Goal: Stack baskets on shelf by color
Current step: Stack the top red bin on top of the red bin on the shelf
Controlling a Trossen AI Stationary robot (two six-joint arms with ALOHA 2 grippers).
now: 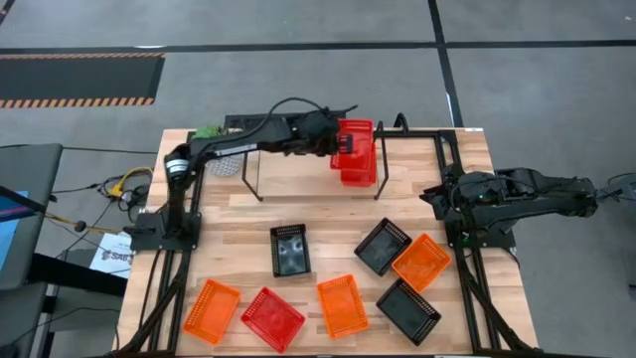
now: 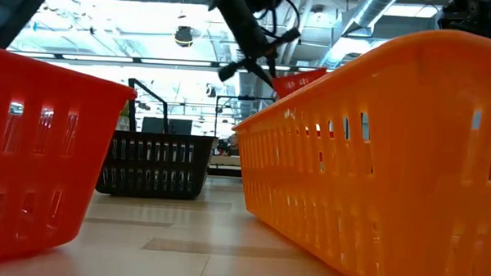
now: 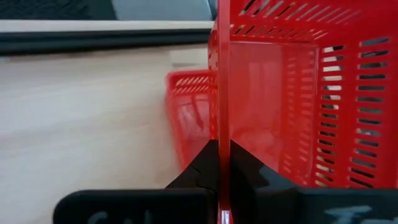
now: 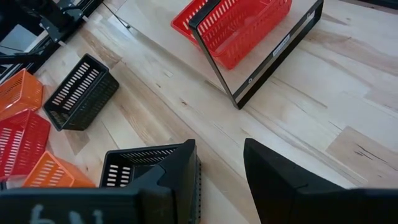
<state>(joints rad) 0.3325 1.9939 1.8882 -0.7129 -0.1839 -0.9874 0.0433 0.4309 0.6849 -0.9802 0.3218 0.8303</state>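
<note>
no readable text, only a partial, illegible print on a paper sheet [image 1: 111, 255] beside the table

Grey floor [image 1: 298, 70] – black seam lines, hazard-striped mat [image 1: 79, 78]; ceiling ducts [image 2: 372, 19] overhead.

The wooden table [image 1: 328, 214] carries seven loose baskets: three black [image 1: 290, 250], three orange [image 1: 343, 305] and one red [image 1: 272, 319]. A red basket [image 1: 360, 167] lies on the shelf [image 1: 298, 177] board.
</note>
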